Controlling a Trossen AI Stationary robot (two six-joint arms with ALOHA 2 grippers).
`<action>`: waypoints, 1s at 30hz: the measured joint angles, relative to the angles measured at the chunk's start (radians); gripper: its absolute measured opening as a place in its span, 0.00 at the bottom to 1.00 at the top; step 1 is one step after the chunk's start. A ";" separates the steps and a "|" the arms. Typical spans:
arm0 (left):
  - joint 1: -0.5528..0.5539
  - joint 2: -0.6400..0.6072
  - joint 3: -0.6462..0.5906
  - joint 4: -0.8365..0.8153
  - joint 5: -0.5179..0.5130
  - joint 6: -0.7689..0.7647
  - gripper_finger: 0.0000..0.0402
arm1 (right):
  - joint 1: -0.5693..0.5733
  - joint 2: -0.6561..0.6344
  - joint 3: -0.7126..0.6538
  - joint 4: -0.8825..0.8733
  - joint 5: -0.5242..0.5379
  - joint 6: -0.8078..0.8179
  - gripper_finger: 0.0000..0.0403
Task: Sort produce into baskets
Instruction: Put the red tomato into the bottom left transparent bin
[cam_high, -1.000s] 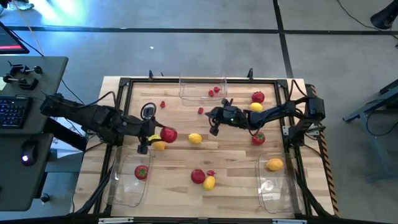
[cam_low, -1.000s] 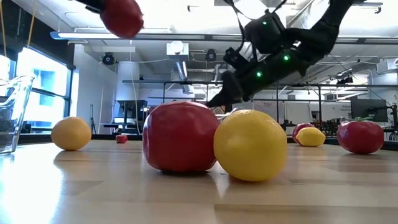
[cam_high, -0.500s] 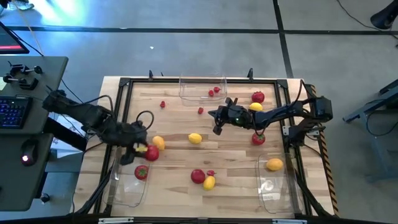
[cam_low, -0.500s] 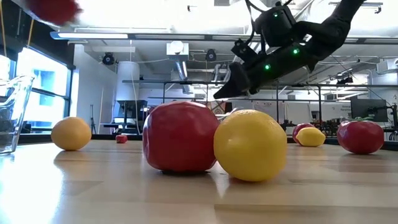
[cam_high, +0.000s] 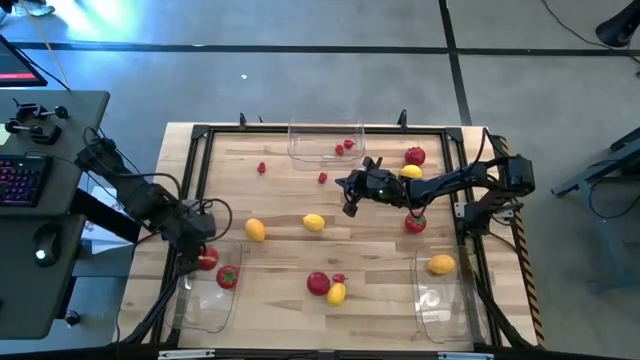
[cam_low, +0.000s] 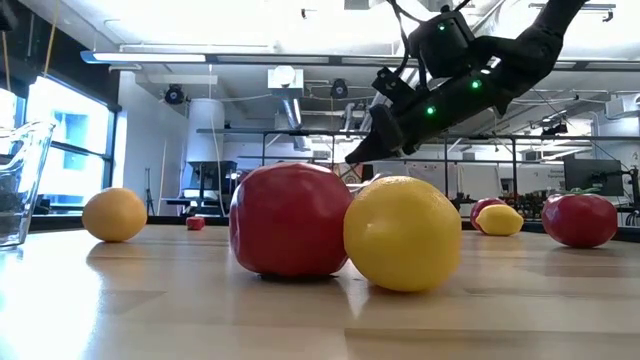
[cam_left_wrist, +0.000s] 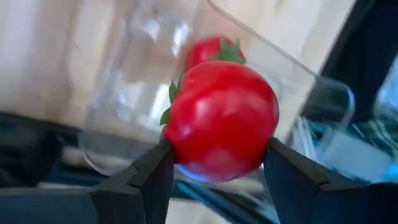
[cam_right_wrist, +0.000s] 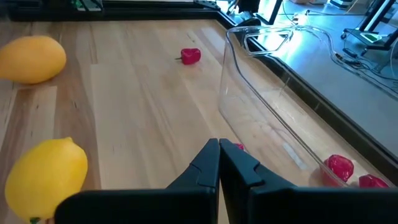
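Over basket (cam_left_wrist: 124, 112): tomato (cam_left_wrist: 221, 121) between end-effector fingers (cam_left_wrist: 149, 180).

Light wooden slatted table top (cam_high: 290, 205) with a black metal frame (cam_high: 200, 132) round its edge, grey desk (cam_high: 60, 130) left of the left arm, keyboard (cam_high: 18, 180) and mouse (cam_high: 42, 250) on it, grey floor (cam_high: 300, 70), ceiling ducts (cam_low: 285, 85) beyond.

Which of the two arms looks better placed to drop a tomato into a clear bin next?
The left. Its gripper already holds a round red tomato right over the clear plastic bin that has another tomato inside. The right gripper hovers shut and empty mid-table.
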 joint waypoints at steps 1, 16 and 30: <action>0.000 0.001 -0.006 0.007 -0.024 0.003 0.49 | 0.000 0.000 0.000 -0.002 0.000 0.000 0.00; -0.012 0.053 -0.244 0.181 0.048 0.108 0.49 | 0.000 0.000 0.000 -0.028 0.000 0.000 0.00; -0.042 0.270 -0.257 0.162 0.128 0.139 0.58 | 0.000 0.000 0.000 -0.028 0.000 0.001 0.00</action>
